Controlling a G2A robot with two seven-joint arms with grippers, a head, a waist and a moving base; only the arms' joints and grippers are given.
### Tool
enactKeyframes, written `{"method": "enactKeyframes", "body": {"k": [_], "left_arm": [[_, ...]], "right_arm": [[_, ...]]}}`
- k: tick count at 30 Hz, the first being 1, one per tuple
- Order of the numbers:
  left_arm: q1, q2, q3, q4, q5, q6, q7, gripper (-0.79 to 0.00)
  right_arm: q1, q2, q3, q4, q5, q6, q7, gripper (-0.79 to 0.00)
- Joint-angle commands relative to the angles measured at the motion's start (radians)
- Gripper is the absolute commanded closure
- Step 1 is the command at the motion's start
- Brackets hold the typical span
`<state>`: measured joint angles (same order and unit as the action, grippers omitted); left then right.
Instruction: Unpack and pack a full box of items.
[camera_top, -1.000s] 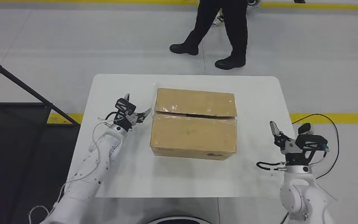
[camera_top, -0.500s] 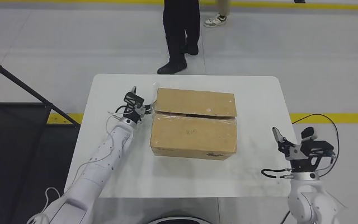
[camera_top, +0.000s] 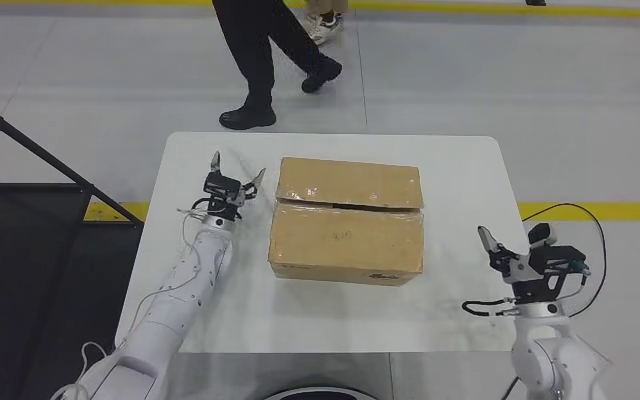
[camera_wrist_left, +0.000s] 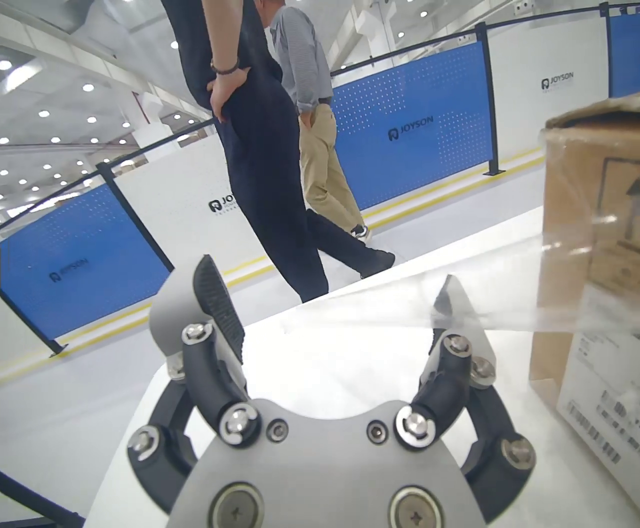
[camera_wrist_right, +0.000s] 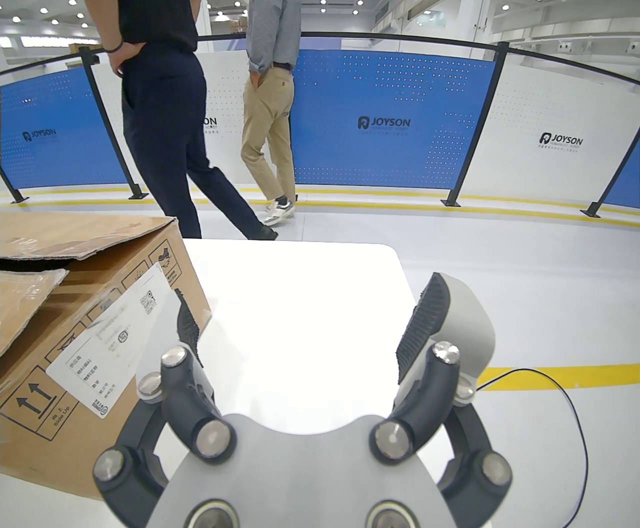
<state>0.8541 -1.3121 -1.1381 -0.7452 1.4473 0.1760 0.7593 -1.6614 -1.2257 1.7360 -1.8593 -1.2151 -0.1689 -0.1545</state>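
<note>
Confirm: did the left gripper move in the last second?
Yes. In the top view the left gripper has slid along the side of the box toward the far edge of the table, jaws open.

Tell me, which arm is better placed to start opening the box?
Left, probably. The left gripper is open right beside the box corner, with clear tape stretched toward it. The right gripper sits apart, at the table edge.
</note>
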Motion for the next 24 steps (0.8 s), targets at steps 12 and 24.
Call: {"method": "enactKeyframes", "body": {"k": [12,24], "left_arm": [[0.244,0.071,-0.155,-0.288,0.159,0.053,-0.114,-0.785],[0.475,0.110,-0.293,-0.570,0.246,0.014,-0.270,-0.785]], "right_arm": [[0.036,-0.004,-0.058,0.005,-0.020,-0.016,0.010,-0.785],[0.079,-0.006,-0.108,0.015,-0.042,-0.020,0.026,-0.785]]}}
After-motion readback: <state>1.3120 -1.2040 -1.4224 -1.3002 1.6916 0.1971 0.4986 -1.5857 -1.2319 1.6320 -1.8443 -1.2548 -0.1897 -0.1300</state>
